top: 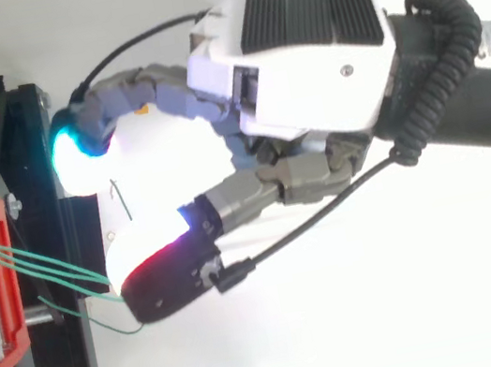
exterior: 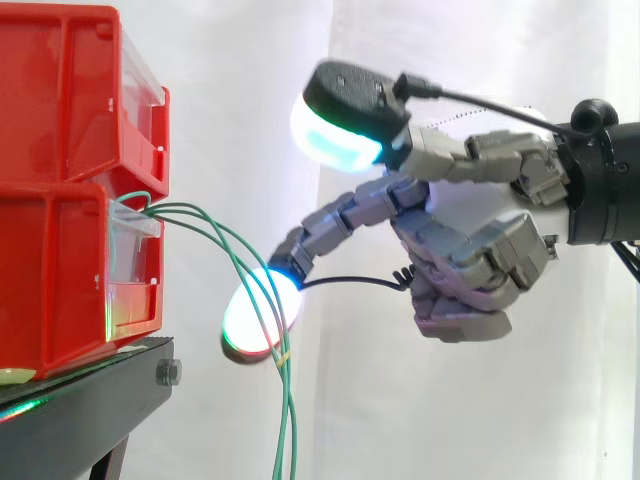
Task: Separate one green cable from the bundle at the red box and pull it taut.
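Scene: two red bins (exterior: 60,100) stacked on a black stand (exterior: 90,400), at the left of the side view.
Task thing: a bundle of green cables (exterior: 215,235) leaves the front of the lower bin (exterior: 50,280), arches right, then hangs toward the bottom edge, centre-left.
Hand: enters from the right (exterior: 470,260). It is spread wide with nothing pinched.
Upper pad (exterior: 335,135): glows cyan-white at upper centre, well above the bundle.
Lower pad (exterior: 255,320): glows white at the bundle. The cables cross in front of it, and contact cannot be confirmed.
Top view: the cables fan from the bin at the left edge toward the lower pad. An outlying strand (top: 88,318) runs apart, lower in the frame.
Step in hand (judged): singling out one cable, with no pull begun.
Technique: work the lower pad in where the cables fan apart, not where they hang together. The outlying strand looks the easiest candidate. Bring the upper pad down onto that strand alone before closing.
Pull: draw rightward, away from the bin, along the strand's own line until the sag is gone.
Risk: closing across the whole bundle would likely trap several cables.
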Motion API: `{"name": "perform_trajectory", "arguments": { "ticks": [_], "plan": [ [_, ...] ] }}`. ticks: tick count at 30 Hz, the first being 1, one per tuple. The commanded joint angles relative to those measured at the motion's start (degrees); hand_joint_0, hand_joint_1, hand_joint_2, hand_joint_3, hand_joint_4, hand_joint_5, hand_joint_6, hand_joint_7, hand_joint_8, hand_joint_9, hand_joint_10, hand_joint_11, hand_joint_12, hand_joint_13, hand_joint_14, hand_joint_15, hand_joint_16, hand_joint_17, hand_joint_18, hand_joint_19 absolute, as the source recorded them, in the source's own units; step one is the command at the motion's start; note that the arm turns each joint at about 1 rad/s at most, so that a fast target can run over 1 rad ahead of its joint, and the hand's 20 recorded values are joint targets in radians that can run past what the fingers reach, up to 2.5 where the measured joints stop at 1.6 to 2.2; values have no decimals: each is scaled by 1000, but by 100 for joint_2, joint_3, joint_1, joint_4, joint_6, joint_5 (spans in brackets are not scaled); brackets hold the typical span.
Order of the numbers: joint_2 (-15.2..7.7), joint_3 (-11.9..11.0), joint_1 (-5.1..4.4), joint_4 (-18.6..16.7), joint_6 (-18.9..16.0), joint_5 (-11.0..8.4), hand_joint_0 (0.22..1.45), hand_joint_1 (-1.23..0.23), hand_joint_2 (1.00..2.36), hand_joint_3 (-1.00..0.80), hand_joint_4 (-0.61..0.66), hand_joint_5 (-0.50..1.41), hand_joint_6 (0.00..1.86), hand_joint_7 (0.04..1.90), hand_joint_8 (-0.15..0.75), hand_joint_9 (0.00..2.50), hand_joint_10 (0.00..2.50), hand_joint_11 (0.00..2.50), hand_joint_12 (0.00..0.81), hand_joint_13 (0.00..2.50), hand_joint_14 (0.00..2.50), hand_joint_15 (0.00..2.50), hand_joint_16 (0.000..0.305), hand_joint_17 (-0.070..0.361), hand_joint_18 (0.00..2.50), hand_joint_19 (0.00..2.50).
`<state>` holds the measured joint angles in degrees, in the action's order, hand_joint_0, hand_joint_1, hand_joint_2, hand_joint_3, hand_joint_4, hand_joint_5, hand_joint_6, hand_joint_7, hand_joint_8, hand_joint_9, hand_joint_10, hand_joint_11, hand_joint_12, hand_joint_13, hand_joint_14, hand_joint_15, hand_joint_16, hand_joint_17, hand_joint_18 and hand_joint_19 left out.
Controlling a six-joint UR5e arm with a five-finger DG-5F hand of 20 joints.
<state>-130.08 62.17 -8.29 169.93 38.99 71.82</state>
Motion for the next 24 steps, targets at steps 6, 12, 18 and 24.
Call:
{"name": "perform_trajectory", "arguments": {
  "ticks": [6,12,18,24],
  "plan": [
    [0,102,-173,-391,-1350,-141,328,-224,1000,-500,389,-95,502,672,367,2231,17,1846,508,2042,386,1551,105,236,2358,1155],
    [0,102,-279,13,-1825,-194,326,-225,1000,-500,385,-91,502,672,364,2222,18,1840,509,2033,379,1551,106,238,2327,1133],
    [0,155,-323,5,-1956,-247,325,-224,1000,-500,373,-85,502,683,365,2228,19,1830,512,2038,381,1540,106,239,2323,1122],
    [0,524,-402,-655,-2185,-335,327,-235,1000,-500,367,-74,502,676,367,2204,19,1828,509,2022,393,1546,106,239,2280,1117]
  ]
}}
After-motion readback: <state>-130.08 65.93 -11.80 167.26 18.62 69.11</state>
